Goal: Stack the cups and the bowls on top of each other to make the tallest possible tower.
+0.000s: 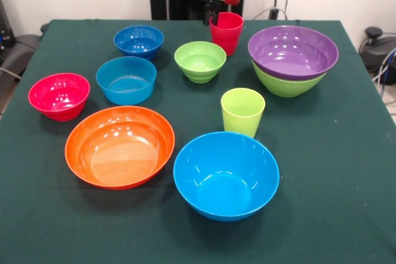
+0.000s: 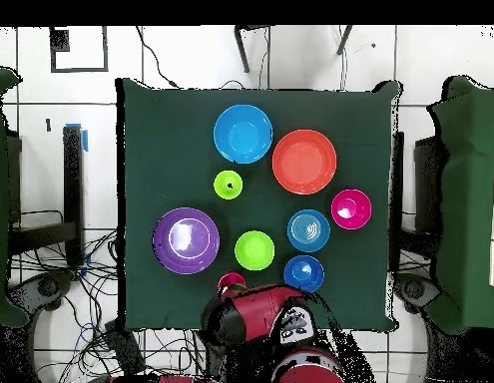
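- The claw (image 1: 213,18) hangs at the robot's edge of the dark green cloth-covered worktop (image 1: 346,171), right at the rim of the glossy red plastic tapered cup (image 1: 227,32). Its fingers are closed together at the cup's rim, but I cannot tell whether it is holding the cup.
- Cups, two: the red one at the claw, and a glossy lime green plastic tumbler (image 1: 242,111) standing upright well out from the claw, toward the middle of the worktop.
- Large bowls, four: a wide purple plastic bowl (image 1: 293,51) nested inside a large lime green plastic bowl (image 1: 286,85), the pair sitting near the claw to one side; a big orange plastic bowl (image 1: 119,145) and a big light blue plastic bowl (image 1: 226,174) lie farthest from the claw, side by side.
- Small bowls, four: a small lime green bowl (image 1: 200,60) just beside the red cup; a dark blue bowl (image 1: 138,41) near the claw on the side away from the purple bowl; a small light blue bowl (image 1: 126,79) beyond it; a pink-red bowl (image 1: 59,96) farthest out on that side.
- All ten pieces stand open side up.
- In the overhead view the red arm (image 2: 252,314) covers most of the red cup (image 2: 231,282).
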`<state>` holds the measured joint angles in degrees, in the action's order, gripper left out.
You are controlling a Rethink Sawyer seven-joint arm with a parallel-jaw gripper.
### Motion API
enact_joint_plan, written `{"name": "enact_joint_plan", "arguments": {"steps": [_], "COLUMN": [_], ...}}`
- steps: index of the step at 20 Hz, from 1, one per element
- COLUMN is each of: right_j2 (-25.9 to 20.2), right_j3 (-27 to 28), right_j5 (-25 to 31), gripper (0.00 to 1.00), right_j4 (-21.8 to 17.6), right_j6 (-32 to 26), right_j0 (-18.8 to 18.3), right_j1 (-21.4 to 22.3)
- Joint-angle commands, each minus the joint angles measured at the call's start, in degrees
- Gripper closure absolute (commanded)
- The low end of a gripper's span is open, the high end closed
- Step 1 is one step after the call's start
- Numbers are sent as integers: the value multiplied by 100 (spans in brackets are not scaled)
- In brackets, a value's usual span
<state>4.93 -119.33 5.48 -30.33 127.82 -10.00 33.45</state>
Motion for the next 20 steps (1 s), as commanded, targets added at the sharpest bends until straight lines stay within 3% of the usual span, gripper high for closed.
{"name": "enact_joint_plan", "arguments": {"steps": [1,9,20], "right_j2": [-427,-533,-1021], "right_j3": [-295,-283,-37], "right_j5": [-206,14,281], "gripper": [100,100,100], "right_j4": [-3,112,-83], "right_j6": [454,396,-83], "right_j0": [104,242,-349], "right_j1": [66,367,241]}}
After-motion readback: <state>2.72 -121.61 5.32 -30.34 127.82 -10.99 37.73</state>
